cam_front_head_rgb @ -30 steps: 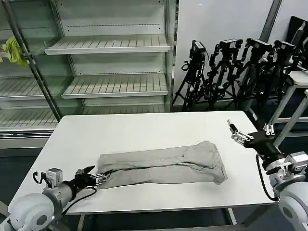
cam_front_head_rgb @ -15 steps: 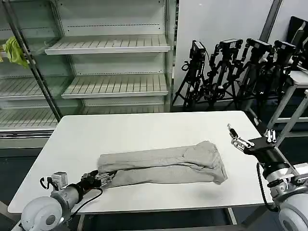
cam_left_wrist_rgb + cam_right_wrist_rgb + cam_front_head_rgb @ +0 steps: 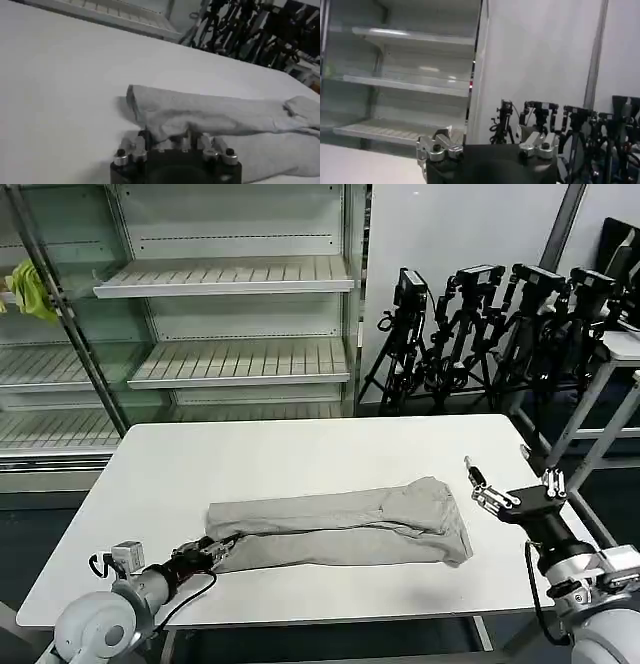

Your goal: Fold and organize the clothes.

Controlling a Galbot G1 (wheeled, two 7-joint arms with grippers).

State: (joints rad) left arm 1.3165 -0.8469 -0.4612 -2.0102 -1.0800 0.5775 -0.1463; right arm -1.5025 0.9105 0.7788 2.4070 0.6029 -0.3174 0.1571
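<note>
trousers [image 3: 340, 529]: light grey, lay folded into a long band across the near half of the table [image 3: 300, 454], running left to right; the right end was wider and bunched, the left end narrow. in the left wrist view the cloth [image 3: 215, 120] showed as a doubled layer with a rounded fold edge.
left gripper [image 3: 212, 550]: sat low at the table's near-left part, right at the narrow left end of the trousers. the left wrist view [image 3: 172, 142] showed the cloth edge draped over and between the fingers; jaws were still closing on that edge.
right gripper [image 3: 490, 489]: hovered above the table's right side, just beside the trousers' bunched right end, not touching the cloth. fingers [image 3: 478, 481] stood spread, released, holding nothing. from the right wrist view [image 3: 490, 147] it was tilted up toward the room, both finger bases apart.
shelving [image 3: 225, 314]: stood behind the table, white slatted shelves.
yellow-green cloth [image 3: 30, 289]: hung at the far left of the shelving.
tripods [image 3: 480, 334]: black, grouped behind the table on the right.
</note>
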